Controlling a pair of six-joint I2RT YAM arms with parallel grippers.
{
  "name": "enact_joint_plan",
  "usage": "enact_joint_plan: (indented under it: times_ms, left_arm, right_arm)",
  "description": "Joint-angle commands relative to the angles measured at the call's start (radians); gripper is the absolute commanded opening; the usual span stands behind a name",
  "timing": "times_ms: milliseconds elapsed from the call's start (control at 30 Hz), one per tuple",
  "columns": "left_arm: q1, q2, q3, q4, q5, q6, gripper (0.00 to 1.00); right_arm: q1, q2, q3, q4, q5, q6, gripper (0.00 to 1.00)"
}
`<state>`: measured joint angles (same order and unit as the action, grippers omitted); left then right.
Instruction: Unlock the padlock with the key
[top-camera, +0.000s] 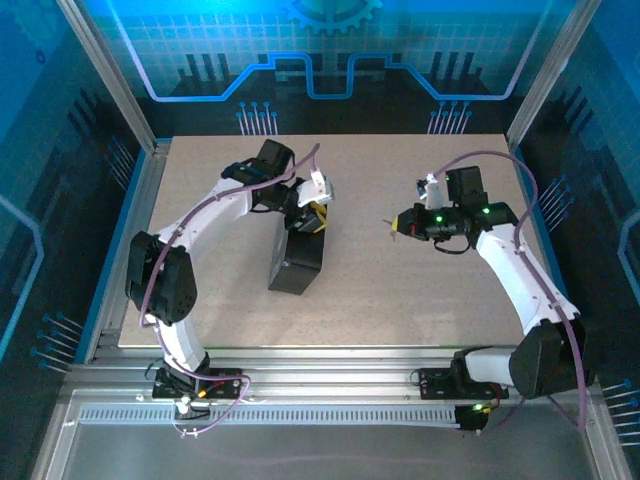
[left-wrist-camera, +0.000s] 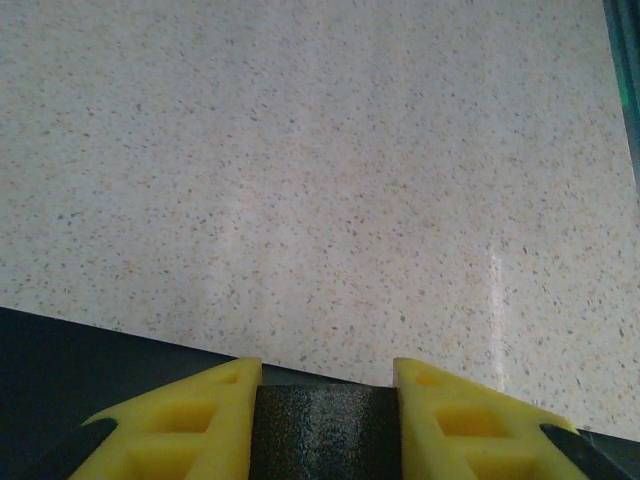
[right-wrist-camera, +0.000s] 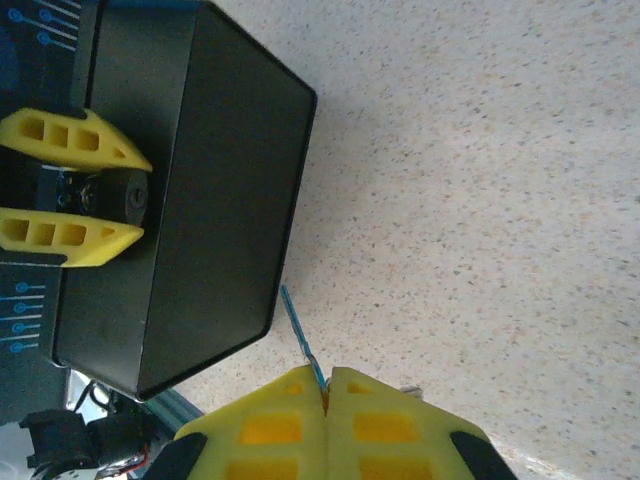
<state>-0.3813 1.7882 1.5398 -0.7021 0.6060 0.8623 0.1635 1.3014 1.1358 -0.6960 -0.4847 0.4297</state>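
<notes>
Pinching the one thin key (right-wrist-camera: 298, 325) tight between its closed pads, the right gripper (right-wrist-camera: 325, 385) sits well short of the single padlock (left-wrist-camera: 320, 435). Ahead of it, the left gripper (right-wrist-camera: 143, 195) clamps that padlock at the edge of the one dark box (right-wrist-camera: 220, 180). With two grippers at work, I judge the slim blade could twist in that pinch or miss the small keyhole and jab the box, knocking the lock askew.

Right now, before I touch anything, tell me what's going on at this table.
The left gripper is closed on the small padlock at one end of the dark box. The right gripper is shut on the key, whose blade points toward the box, with bare table between them. The key is not yet in the padlock.
</notes>
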Motion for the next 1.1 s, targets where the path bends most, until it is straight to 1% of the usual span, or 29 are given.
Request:
enact_joint_plan:
  times_ms: [0, 333, 500, 700, 767, 833, 933, 1067]
  left_arm:
    - [0.035, -0.032, -0.035, 0.066, 0.076, -0.037, 0.14]
    - [0.112, -0.08, -0.145, 0.148, 0.128, -0.099, 0.23]
    - [0.137, -0.105, -0.196, 0.192, 0.145, -0.121, 0.32]
    - [0.15, -0.114, -0.193, 0.181, 0.168, -0.115, 0.41]
    - [0.154, -0.116, -0.186, 0.164, 0.181, -0.113, 0.47]
    - [0.155, -0.121, -0.179, 0.149, 0.192, -0.112, 0.51]
    - [0.154, -0.136, -0.174, 0.145, 0.203, -0.113, 0.54]
    - [0.154, -0.16, -0.155, 0.136, 0.214, -0.128, 0.61]
  right_arm:
    - [0.041, 0.032, 0.041, -0.007, 0.035, 0.025, 0.03]
    - [0.129, 0.111, 0.122, -0.004, 0.063, 0.034, 0.03]
    - [0.161, 0.145, 0.176, -0.022, 0.068, 0.027, 0.03]
    - [0.204, 0.195, 0.235, -0.026, 0.069, 0.029, 0.03]
    - [0.215, 0.211, 0.253, -0.028, 0.07, 0.029, 0.03]
    - [0.221, 0.226, 0.269, -0.028, 0.069, 0.029, 0.03]
    - [0.226, 0.25, 0.292, -0.027, 0.065, 0.025, 0.03]
    - [0.227, 0.28, 0.316, -0.022, 0.052, 0.018, 0.03]
